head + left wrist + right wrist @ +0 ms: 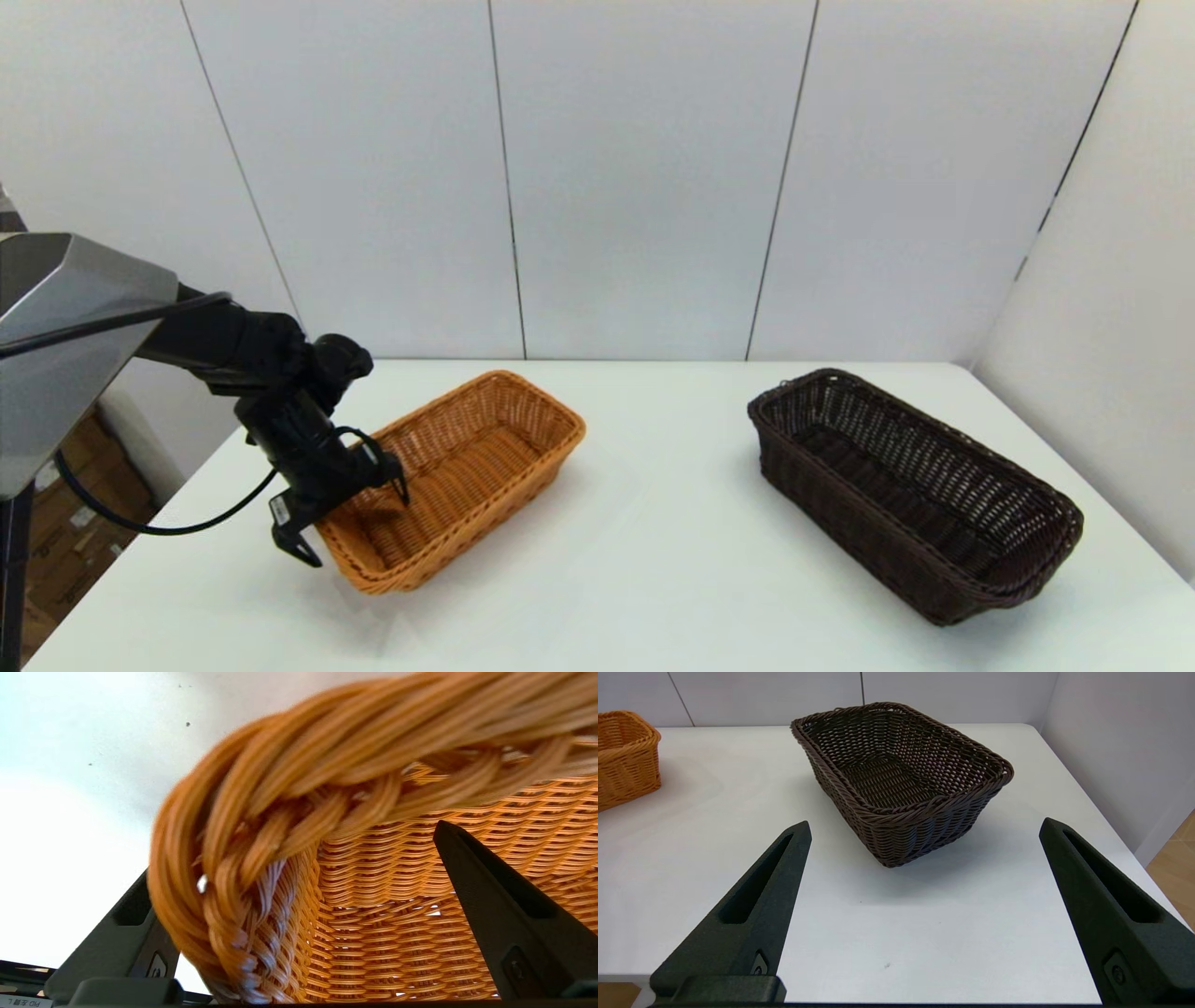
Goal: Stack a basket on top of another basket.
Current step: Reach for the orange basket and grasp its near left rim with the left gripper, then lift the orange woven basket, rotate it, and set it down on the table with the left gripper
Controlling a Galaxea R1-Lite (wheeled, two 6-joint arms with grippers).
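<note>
Left gripper (350, 523) straddles near-left corner rim of orange-tan basket (467, 467), fingers spread. Dark brown basket (910, 490) sits apart on table (653, 560), right side. Right gripper (924, 828) wide apart, facing it.

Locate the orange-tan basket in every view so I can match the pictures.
Head view: orange-tan basket left of centre on the table, the left pincer straddling its near-left rim.
Left wrist view: fills the frame; its braided rim corner sits between the open fingers.
Right wrist view: only one end shows at the left edge.
Shared landmark: the dark brown basket, absent only from the left wrist view.
</note>
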